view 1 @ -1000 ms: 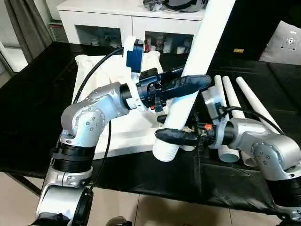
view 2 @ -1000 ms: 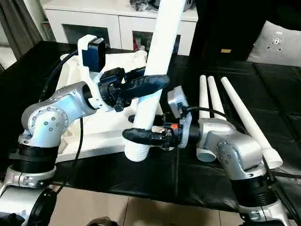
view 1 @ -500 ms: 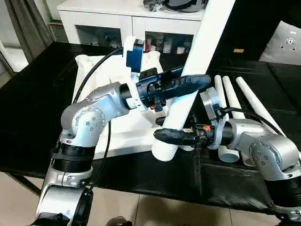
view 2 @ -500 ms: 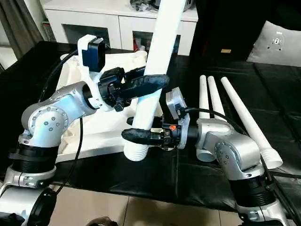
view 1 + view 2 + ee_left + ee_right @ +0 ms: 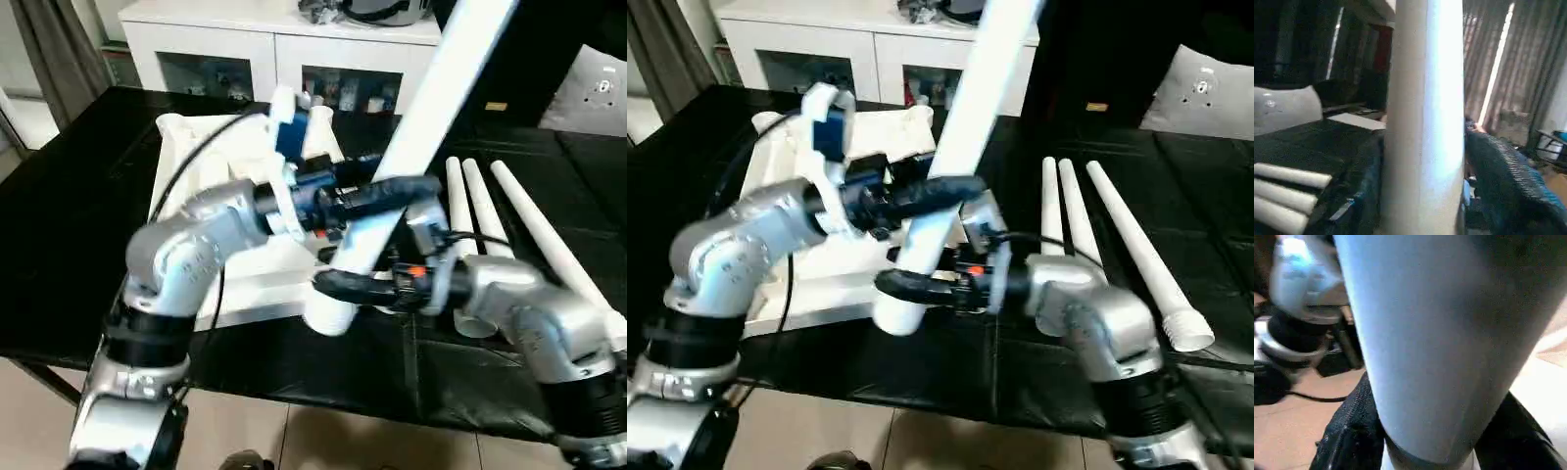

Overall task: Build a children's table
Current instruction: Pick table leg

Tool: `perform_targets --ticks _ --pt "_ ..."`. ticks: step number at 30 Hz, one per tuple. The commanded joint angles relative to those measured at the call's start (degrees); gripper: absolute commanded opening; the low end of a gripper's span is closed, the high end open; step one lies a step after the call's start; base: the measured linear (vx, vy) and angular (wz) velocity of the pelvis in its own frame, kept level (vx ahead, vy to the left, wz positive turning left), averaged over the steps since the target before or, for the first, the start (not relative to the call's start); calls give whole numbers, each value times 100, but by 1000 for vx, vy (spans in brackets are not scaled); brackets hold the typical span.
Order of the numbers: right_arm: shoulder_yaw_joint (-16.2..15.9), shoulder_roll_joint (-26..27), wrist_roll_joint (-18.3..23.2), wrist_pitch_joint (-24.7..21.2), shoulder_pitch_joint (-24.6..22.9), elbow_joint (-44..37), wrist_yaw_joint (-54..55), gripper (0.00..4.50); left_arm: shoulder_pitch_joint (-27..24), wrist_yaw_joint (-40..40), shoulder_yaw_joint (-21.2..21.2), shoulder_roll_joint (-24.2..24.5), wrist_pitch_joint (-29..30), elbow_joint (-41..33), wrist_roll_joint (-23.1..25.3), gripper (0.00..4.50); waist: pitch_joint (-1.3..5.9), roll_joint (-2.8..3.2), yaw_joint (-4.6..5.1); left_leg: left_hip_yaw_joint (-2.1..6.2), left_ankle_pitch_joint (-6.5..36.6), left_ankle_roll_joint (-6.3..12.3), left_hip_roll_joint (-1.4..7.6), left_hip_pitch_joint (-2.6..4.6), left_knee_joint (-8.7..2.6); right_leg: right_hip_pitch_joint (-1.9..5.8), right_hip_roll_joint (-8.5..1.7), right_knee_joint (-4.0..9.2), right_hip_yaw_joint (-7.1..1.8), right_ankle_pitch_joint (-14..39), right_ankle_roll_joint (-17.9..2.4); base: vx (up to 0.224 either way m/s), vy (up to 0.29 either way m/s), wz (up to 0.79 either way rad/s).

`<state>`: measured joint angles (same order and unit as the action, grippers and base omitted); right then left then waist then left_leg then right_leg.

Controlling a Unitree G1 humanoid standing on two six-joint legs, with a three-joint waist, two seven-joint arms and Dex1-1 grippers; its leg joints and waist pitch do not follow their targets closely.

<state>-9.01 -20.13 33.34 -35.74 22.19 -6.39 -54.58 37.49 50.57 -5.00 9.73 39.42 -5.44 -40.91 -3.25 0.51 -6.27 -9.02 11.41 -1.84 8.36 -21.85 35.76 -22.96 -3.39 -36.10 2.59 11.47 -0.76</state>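
A: Item one, hands. We have the left hand (image 5: 392, 191) pinching the raised leg (image 5: 431, 108) at mid-length, a finger (image 5: 1508, 186) on either side. The right hand (image 5: 348, 286) clamps the same leg lower down, just above its ribbed end.

B: Item two, the leg. It hangs tilted, its top leaning to our right, its ribbed end at the near edge of the tabletop (image 5: 196, 157), which lies underside up on the black counter (image 5: 59, 245). Three spare legs (image 5: 490, 211) lie side by side to the right.

A: Step in hand, we judge: seating the first leg in a corner socket.

B: Next move calls for righting the leg over the socket, then pressing or turning it home.

A: Change against a second ago: the leg leans further right, its foot shifted left; both arms have swung with it.
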Motion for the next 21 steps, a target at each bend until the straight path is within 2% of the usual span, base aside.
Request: perform_targets --ticks 1,2,3,5,7,12,13,14,15,16,18,19,21 --pt "131 146 -331 155 27 244 567 190 -40 116 -441 -190 42 -378 -108 293 399 -68 16 101 415 209 414 59 -412 342 -500 392 -281 605 -1300 0 0 0" --pt "144 223 -412 265 35 302 672 190 -58 82 -440 -241 49 -409 -136 334 398 -48 19 106 495 152 414 62 -419 339 -505 403 -280 707 -1277 0 0 0" --pt "162 308 -493 345 47 370 806 190 -79 30 -425 -309 67 -451 -184 339 402 -42 22 105 486 136 424 59 -418 330 -513 395 -285 675 -1281 0 0 0" --pt "158 359 -558 394 60 445 927 190 -105 -45 -413 -379 78 -514 -235 339 406 -50 31 110 476 115 422 64 -420 336 -499 386 -280 598 -1286 0 0 0" --pt "144 381 -622 455 63 500 1001 190 -124 -100 -408 -420 72 -562 -252 339 402 -48 37 109 422 178 414 52 -418 344 -490 378 -282 461 -1298 0 0 0" --pt "312 587 -692 687 38 594 1318 190 -162 -442 -64 -555 -20 -486 -289 339 397 -61 66 107 443 204 408 40 -420 351 -497 390 -282 511 -1295 0 0 0" --pt "404 655 -733 764 15 604 1461 190 -199 -554 78 -556 -43 -474 -322 339 396 -43 69 112 441 200 409 44 -421 347 -493 388 -280 515 -1292 0 0 0" --pt "427 675 -745 788 8 605 1503 190 -208 -577 108 -555 -46 -476 -327 339 397 -53 81 109 466 187 406 44 -423 347 -490 393 -278 530 -1290 0 0 0" --pt "604 774 -808 850 -13 601 1843 190 -309 -655 243 -471 -46 -494 -325 339 401 -52 86 110 459 187 406 45 -421 352 -493 387 -280 508 -1295 0 0 0" --pt "635 760 -865 885 -22 580 1922 190 -385 -672 281 -392 -39 -517 -297 339 395 -20 104 120 444 168 410 39 -432 344 -492 382 -279 488 -1301 0 0 0" --pt "682 738 -883 903 -51 531 2001 190 -516 -685 330 -269 -11 -564 -242 339 393 -31 121 113 468 112 407 53 -435 340 -472 381 -275 476 -1297 0 0 0" --pt "711 733 -836 818 -73 492 2029 190 -572 -681 336 -218 4 -590 -215 339 400 32 116 113 475 89 403 67 -431 334 -474 375 -282 472 -1304 0 0 0" --pt "780 718 -768 693 -124 412 2089 189 -701 -652 312 -79 27 -652 -119 339 393 23 122 105 548 105 393 60 -433 339 -451 388 -283 458 -1273 0 0 0"
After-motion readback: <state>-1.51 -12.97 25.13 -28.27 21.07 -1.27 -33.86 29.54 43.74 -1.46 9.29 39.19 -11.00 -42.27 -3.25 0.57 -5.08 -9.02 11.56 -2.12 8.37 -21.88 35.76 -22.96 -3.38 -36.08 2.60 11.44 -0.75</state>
